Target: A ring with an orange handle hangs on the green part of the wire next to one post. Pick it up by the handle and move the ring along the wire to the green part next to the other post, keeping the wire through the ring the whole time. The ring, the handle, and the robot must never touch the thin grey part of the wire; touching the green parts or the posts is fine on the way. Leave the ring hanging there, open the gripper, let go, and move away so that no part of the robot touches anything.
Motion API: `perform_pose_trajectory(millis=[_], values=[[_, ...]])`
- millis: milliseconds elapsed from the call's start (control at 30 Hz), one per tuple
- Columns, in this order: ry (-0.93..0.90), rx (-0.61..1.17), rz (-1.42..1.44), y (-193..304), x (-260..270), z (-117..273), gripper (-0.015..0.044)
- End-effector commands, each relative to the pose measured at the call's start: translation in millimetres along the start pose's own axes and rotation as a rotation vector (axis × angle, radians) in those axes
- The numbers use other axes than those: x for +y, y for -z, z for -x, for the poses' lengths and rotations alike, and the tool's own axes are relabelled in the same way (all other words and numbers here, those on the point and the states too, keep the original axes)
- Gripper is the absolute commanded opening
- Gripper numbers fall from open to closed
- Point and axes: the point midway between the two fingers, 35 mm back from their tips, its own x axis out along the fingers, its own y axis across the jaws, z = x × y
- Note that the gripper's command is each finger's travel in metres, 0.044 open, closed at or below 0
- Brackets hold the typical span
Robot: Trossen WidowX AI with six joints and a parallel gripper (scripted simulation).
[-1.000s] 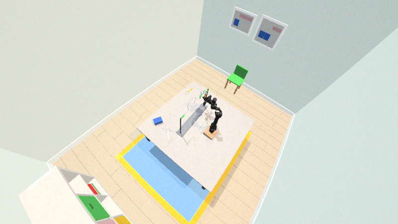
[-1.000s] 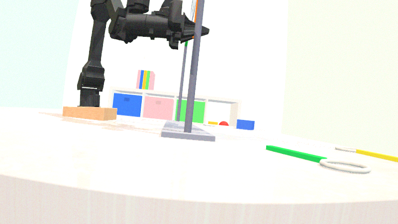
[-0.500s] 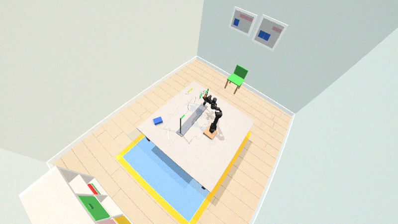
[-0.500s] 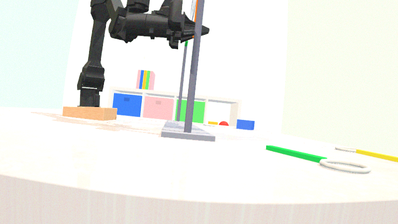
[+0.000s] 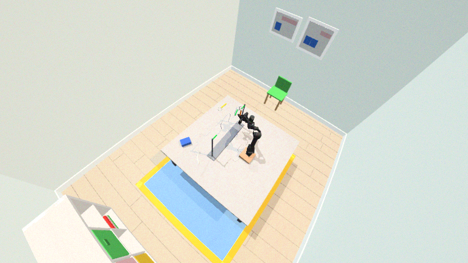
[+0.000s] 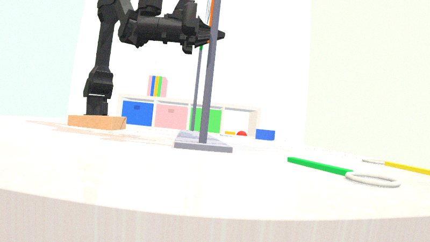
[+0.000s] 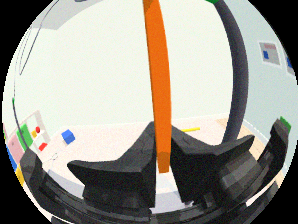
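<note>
The orange handle (image 5: 240, 112) (image 6: 211, 13) (image 7: 160, 75) stands upright beside the near post (image 6: 207, 99) (image 7: 241, 65). My gripper (image 7: 157, 125) is shut on the handle's lower end, with a gap to that post in the wrist view. The ring is above the wrist view and too small to make out in the top view, so I cannot tell how it sits around the wire. A green part (image 5: 243, 107) of the wire is at this post's top. The other green part (image 5: 214, 137) is at the far post (image 5: 212, 147) (image 6: 196, 81). The thin grey wire (image 7: 31, 45) shows at the wrist view's upper left.
The posts stand on a grey base plate (image 5: 226, 141) (image 6: 186, 139). A green-handled ring (image 5: 236, 112) (image 6: 320, 166) and a yellow-handled ring (image 5: 223, 105) (image 6: 406, 168) lie on the table beyond it. A blue block (image 5: 185, 141) (image 6: 265, 134) (image 7: 68, 136) lies farther along.
</note>
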Motion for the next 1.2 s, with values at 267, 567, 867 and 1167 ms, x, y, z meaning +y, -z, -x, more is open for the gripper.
perform_pose_trajectory(millis=[267,567,867,1167], values=[[0.002,0.000,-0.009,0,15,0,-0.0150],[0.003,0.001,-0.047,0,29,0,-0.0150],[0.006,0.002,-0.139,-1,49,0,-0.0150],[0.009,0.003,-0.284,-7,75,-1,-0.0150]])
